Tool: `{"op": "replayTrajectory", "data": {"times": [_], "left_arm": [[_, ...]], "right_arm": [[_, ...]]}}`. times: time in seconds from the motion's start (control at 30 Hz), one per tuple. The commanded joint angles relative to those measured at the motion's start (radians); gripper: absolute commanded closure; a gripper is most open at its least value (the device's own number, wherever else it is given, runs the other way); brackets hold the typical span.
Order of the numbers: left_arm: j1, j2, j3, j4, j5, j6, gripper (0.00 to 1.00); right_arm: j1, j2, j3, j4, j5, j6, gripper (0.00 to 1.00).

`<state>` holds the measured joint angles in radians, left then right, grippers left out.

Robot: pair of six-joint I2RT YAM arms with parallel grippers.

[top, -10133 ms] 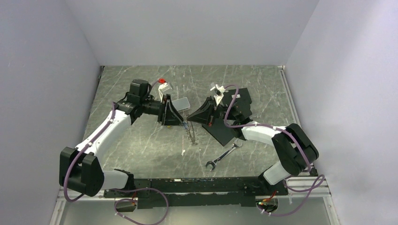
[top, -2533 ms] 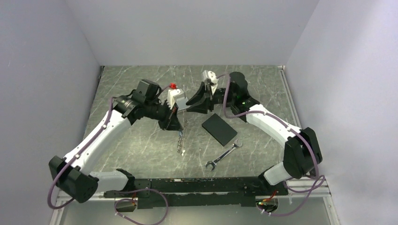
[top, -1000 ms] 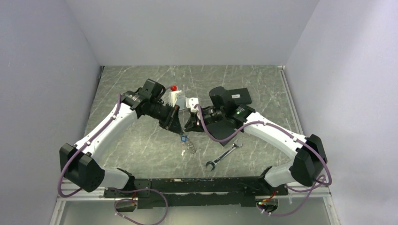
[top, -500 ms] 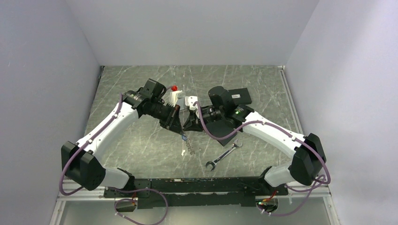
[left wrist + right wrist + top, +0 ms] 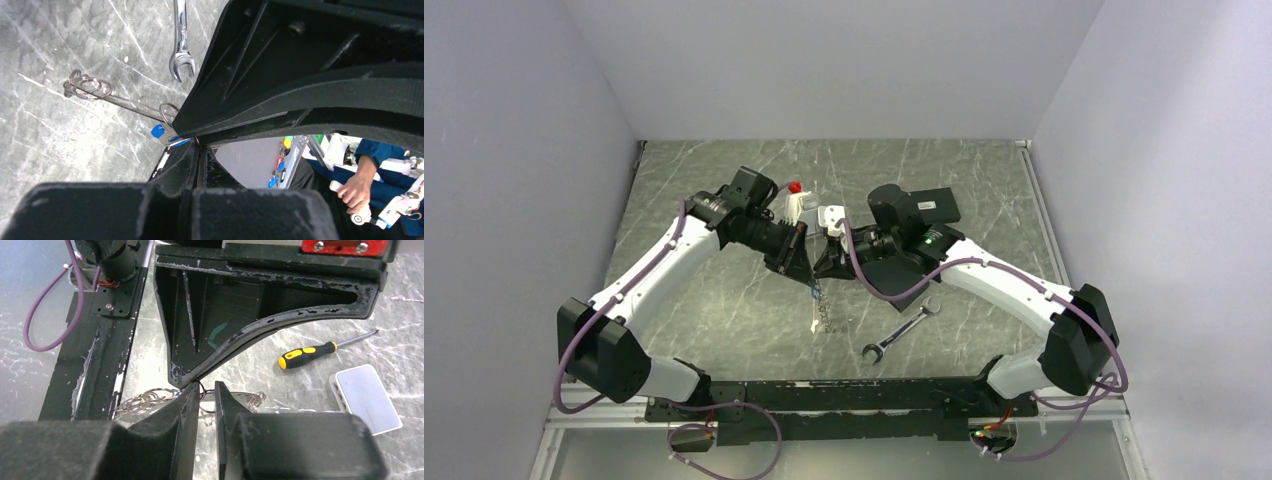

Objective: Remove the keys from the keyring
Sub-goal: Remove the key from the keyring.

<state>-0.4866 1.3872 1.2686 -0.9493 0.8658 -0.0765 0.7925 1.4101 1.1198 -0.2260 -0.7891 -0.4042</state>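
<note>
1 keyring (image 5: 822, 310) pinched by left end effector (image 5: 199, 152); right end effector (image 5: 207, 388) grip unclear; 1 wrench (image 5: 902, 329), 1 screwdriver (image 5: 310, 352).

The left arm (image 5: 644, 275) and right arm (image 5: 1014, 287) wear white shells between black joint housings, each trailed by a purple cable (image 5: 876, 293). The left gripper (image 5: 187, 381) has black, ribbed triangular fingers (image 5: 235, 300) with scuffed whitish edges, a green mark (image 5: 217, 335), and a red plate (image 5: 345, 246) bearing two screws (image 5: 321, 246).
</note>
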Motion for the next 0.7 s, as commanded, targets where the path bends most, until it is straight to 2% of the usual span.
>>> {"op": "replayTrajectory", "data": {"times": [0.0,0.3,0.43,0.5,0.67], "left_arm": [[-0.008,-0.002,0.045,0.069,0.155,-0.062,1.00],[0.017,0.009,0.043,0.102,0.212,-0.095,1.00],[0.019,0.009,0.046,0.102,0.232,-0.082,1.00],[0.019,0.010,0.049,0.097,0.232,-0.072,1.00],[0.024,-0.002,0.052,0.097,0.224,-0.057,1.00]], "right_arm": [[0.025,0.005,-0.019,0.085,0.039,-0.044,0.80],[0.056,0.009,-0.062,0.134,0.069,-0.068,0.82],[0.056,0.014,-0.068,0.152,0.050,-0.058,0.90],[0.056,0.016,-0.071,0.160,0.057,-0.053,1.00],[0.054,0.013,-0.101,0.215,0.117,-0.010,1.00]]}}
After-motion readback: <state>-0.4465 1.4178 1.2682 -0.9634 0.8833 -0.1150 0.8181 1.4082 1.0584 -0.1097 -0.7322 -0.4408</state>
